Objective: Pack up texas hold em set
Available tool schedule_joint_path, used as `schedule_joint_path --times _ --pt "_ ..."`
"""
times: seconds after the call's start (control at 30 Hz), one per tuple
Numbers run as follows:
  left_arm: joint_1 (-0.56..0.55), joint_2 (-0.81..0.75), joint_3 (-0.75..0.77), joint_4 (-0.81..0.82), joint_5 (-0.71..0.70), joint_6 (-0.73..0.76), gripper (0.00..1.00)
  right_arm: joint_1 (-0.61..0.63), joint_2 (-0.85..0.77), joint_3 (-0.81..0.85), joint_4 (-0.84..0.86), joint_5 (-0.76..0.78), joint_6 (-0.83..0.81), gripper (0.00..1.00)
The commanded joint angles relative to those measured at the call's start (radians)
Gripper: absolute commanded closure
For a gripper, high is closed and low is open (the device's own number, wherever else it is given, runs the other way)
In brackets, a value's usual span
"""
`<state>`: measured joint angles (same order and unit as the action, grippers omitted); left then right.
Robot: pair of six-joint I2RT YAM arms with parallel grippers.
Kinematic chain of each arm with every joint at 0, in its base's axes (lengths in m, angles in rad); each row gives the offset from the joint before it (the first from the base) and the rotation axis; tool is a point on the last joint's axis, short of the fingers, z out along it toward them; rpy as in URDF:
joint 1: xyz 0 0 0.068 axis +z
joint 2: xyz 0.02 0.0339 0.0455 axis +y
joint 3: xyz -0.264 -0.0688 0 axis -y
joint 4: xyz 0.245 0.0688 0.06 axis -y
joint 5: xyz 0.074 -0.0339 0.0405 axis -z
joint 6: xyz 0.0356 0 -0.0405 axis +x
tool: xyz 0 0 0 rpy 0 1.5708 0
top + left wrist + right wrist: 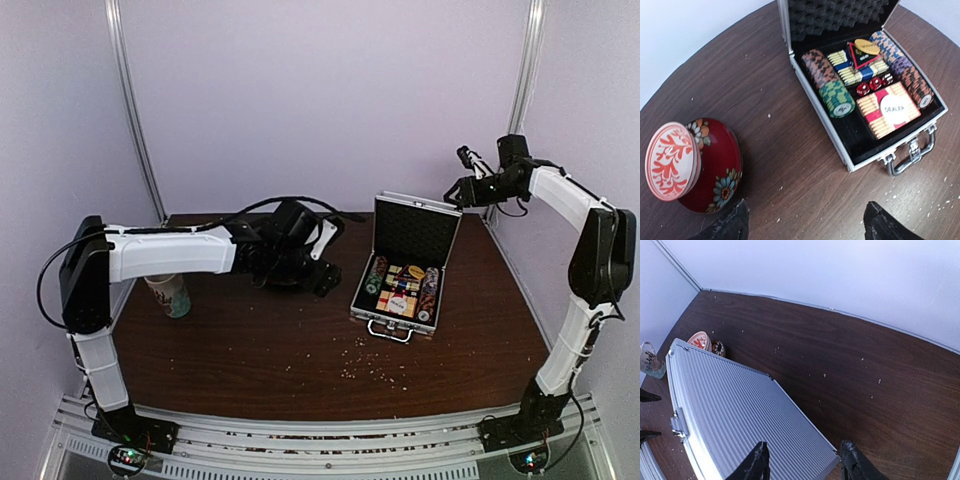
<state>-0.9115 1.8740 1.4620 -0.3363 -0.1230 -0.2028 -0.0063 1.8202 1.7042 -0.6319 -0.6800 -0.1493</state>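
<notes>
Case: briefcase [821, 112], ribbed silver aluminium, rectangular with rounded corners, standing open at about 2 o'clock from the centre of the table [250, 340]; lid [740, 415] upright at the 12 o'clock side, lined with black egg-crate foam; metal loop handle [912, 152] on the 6 o'clock wall.

Contents, left wrist view: poker chips [837, 97] stacked on edge in a row along the 9 o'clock side, brown-black then green-white; a second row of blue, purple and reddish chips along the 3 o'clock side; red-yellow card box [875, 117] flat in the middle with a white disc [894, 107] printed DEALER lying on it; red dice [870, 86] just beyond it at 12 o'clock; a blue-yellow box [852, 67] farther back under a yellow oval piece.

Other items: glossy red bowl [715, 170] with painted flowers, upside down at 9 o'clock from the case, well apart, a red-white saucer [671, 161] resting on it; patterned paper cup [172, 295] near the 9 o'clock edge.

Left gripper [805, 227]: black fingers spread wide, nothing between them, hovering between bowl and case.

Right gripper [805, 465]: raised behind the lid at its 12 o'clock side; fingers partly apart, clamping nothing; the ribbed back of the lid is seen below them.

Surface: dark brown wood grain, matt, speckled with pale crumbs [370, 365] toward 6 o'clock; pale lilac walls [330, 100] with aluminium uprights.
</notes>
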Motion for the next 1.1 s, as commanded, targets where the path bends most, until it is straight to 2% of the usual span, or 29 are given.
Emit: schedule_joint_path --times 0.0,0.13,0.33,0.47,0.57,0.7,0.83,0.93,1.07 --pt "-0.001 -0.065 -0.06 0.036 -0.051 0.013 0.19 0.02 -0.014 0.018 -0.181 -0.021 -0.131 0.5" --pt "0.001 -0.086 -0.095 0.037 -0.079 0.015 0.18 0.061 -0.056 -0.06 -0.244 -0.029 -0.236 0.5" --pt "0.005 -0.121 -0.144 0.06 -0.09 -0.034 0.12 0.083 -0.116 -0.195 -0.271 -0.017 -0.278 0.49" --pt "0.005 -0.141 -0.211 0.136 0.017 -0.088 0.02 0.083 -0.189 -0.32 -0.162 0.021 -0.236 0.42" --pt "0.005 -0.114 -0.242 0.202 0.167 -0.131 0.02 0.092 -0.231 -0.423 -0.029 0.095 -0.197 0.34" --pt "-0.001 -0.094 -0.306 0.371 0.294 -0.209 0.02 0.098 -0.22 -0.48 0.062 0.203 -0.152 0.33" --pt "-0.034 -0.075 -0.333 0.513 0.338 -0.232 0.02 0.098 -0.18 -0.5 0.079 0.167 -0.145 0.29" --pt "-0.074 -0.02 -0.287 0.517 0.331 -0.209 0.02 0.098 -0.167 -0.542 0.109 0.125 -0.141 0.19" --pt "-0.096 0.072 -0.215 0.513 0.368 -0.215 0.06 0.098 -0.17 -0.601 0.16 0.145 -0.124 0.16"
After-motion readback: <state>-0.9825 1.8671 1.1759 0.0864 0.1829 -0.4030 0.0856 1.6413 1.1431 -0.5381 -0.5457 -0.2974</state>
